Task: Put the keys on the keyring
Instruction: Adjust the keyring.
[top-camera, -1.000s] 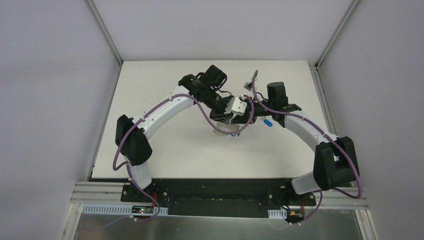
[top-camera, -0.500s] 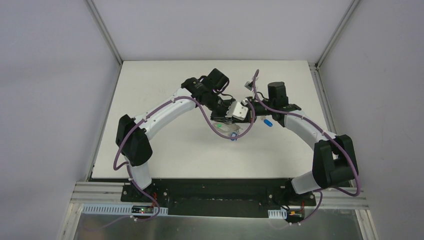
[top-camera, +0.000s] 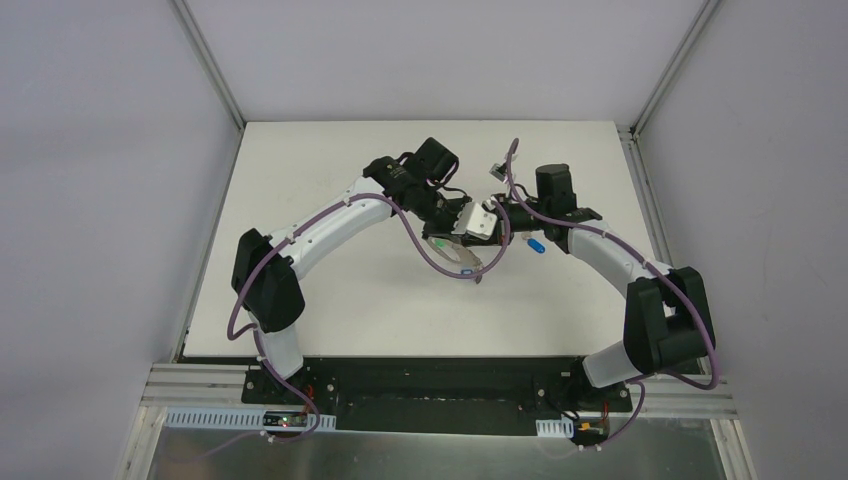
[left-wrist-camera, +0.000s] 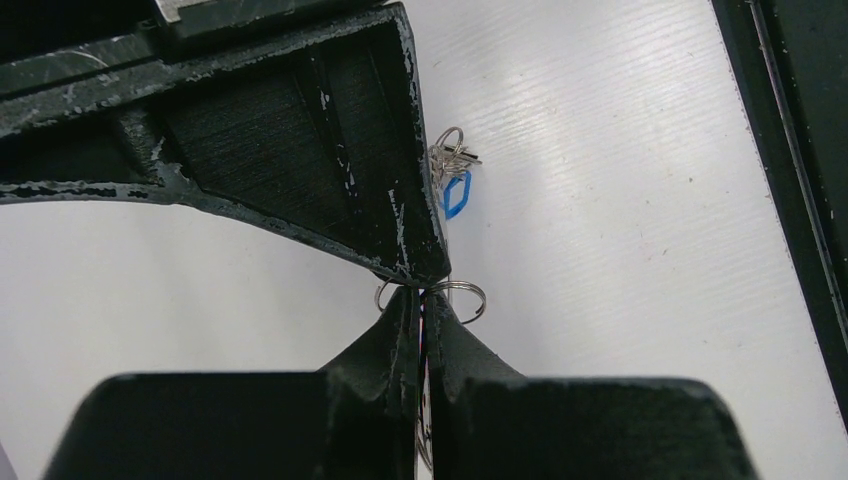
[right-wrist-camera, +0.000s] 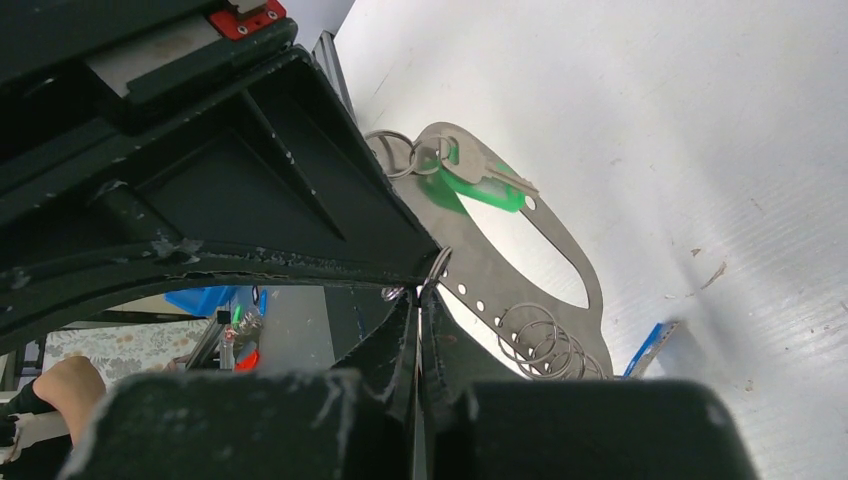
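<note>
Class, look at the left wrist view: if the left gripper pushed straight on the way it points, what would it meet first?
Probably the right gripper's finger, which seems to touch the left gripper at the small metal ring both appear to pinch.

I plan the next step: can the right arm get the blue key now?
Probably not yet. The right pincer is shut on the keyring, and the blue key lies close beside the same arm, behind the pincer.
</note>
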